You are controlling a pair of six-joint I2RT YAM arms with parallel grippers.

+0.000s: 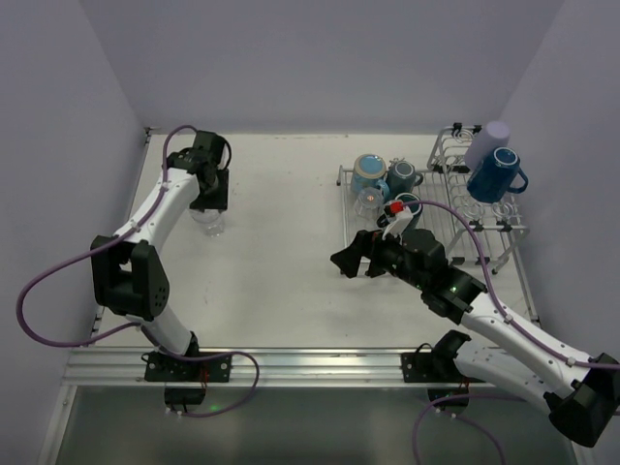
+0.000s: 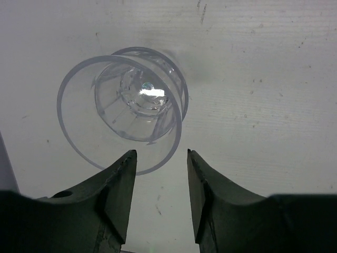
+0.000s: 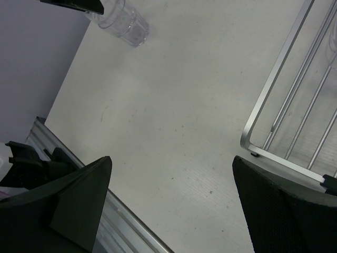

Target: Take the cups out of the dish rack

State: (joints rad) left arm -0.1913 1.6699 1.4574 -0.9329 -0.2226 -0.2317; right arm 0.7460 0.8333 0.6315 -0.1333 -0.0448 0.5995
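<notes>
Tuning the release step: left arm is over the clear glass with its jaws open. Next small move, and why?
Likely retract the left gripper straight up, away from the clear glass. The glass stands upright on the table and the jaws are open with nothing gripped, so the placement looks finished. A vertical lift should avoid clipping its rim, which sits close to the gripper.

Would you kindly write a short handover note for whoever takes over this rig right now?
Left tool: open, empty, close to the clear ribbed glass, which stands upright on the white table, far left.
Right tool: open, empty, by the near-left corner of the silver wire dish rack.
Done: that glass is out.
Left to unload: another clear glass, light blue mug, far dark teal mug, near dark teal mug, lavender tumbler, dark blue mug, all in the rack.
</notes>
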